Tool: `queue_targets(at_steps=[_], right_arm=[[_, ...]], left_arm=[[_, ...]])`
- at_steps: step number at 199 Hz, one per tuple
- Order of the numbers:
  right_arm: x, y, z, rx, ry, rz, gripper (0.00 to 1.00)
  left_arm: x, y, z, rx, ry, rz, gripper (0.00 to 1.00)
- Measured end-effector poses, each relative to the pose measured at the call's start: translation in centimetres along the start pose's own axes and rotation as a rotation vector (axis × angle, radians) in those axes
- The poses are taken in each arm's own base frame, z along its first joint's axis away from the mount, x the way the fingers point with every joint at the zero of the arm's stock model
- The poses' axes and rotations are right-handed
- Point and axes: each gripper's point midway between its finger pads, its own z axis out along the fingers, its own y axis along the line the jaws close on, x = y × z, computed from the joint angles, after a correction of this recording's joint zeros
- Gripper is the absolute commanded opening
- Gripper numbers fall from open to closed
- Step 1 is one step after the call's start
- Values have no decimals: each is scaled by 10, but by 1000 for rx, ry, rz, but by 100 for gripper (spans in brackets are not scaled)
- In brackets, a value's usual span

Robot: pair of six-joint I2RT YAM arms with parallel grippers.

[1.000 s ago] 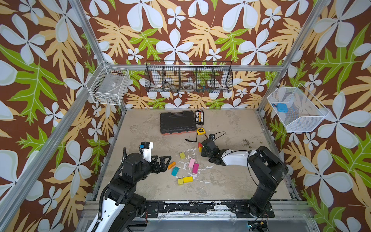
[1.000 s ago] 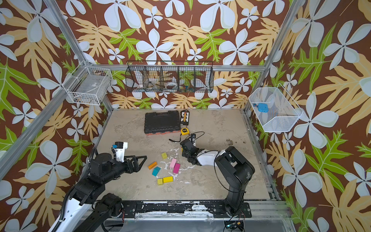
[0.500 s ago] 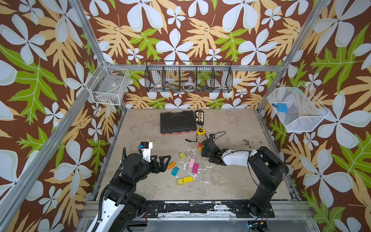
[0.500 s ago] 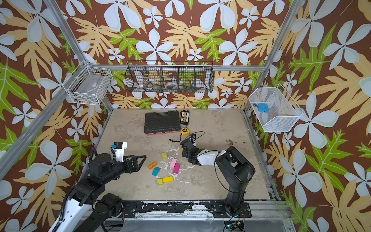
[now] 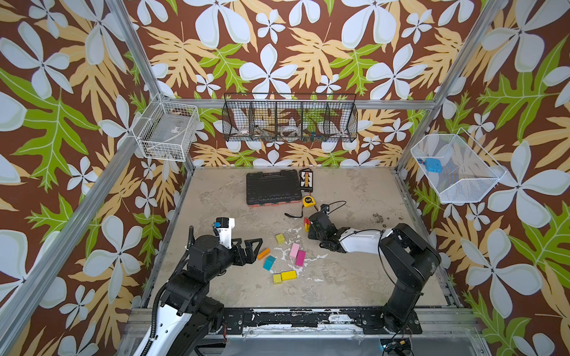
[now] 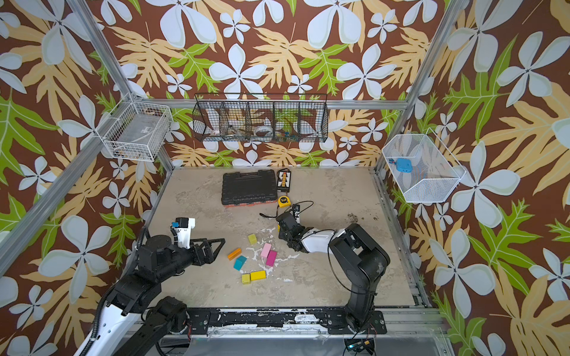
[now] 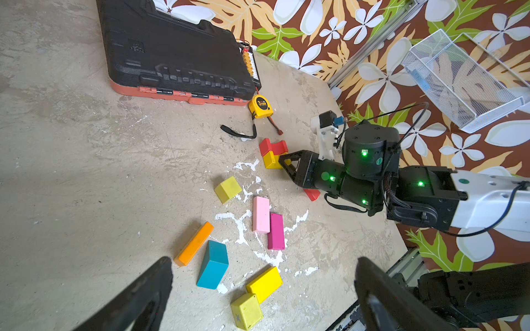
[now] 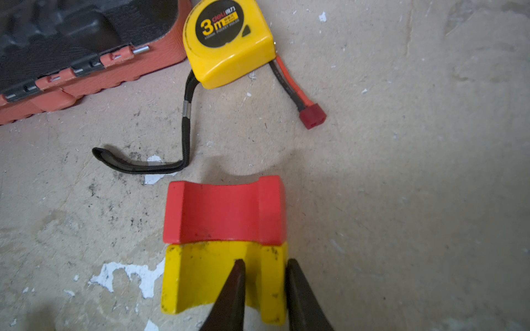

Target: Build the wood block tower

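Straddling one leg of the yellow arch (image 8: 200,275) near the bench's (image 5: 354,277) middle, your right gripper (image 8: 266,262) looks almost clamped; grip unconfirmed. Squeeze fully, then lift straight, sparing the touching red arch (image 8: 226,212). Your left gripper (image 7: 263,262) hangs wide open.

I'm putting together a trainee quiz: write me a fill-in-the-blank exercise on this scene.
1. The yellow arch in the right gripper lies against the ___.
2. The left gripper is ___.
3. The pink bar lies side by side with the ___.
Missing: red arch; open; magenta bar.
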Motion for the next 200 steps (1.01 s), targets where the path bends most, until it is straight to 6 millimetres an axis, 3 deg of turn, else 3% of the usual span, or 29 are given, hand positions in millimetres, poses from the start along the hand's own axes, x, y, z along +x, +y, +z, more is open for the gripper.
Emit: queue_targets(at_steps=[160, 200], right_arm=[[0, 2, 2, -3, 6, -1, 27], [0, 2, 2, -4, 9, -2, 34]], left_arm=[[1, 0, 1, -1, 3, 0, 100], [1, 0, 1, 0, 4, 0, 100]])
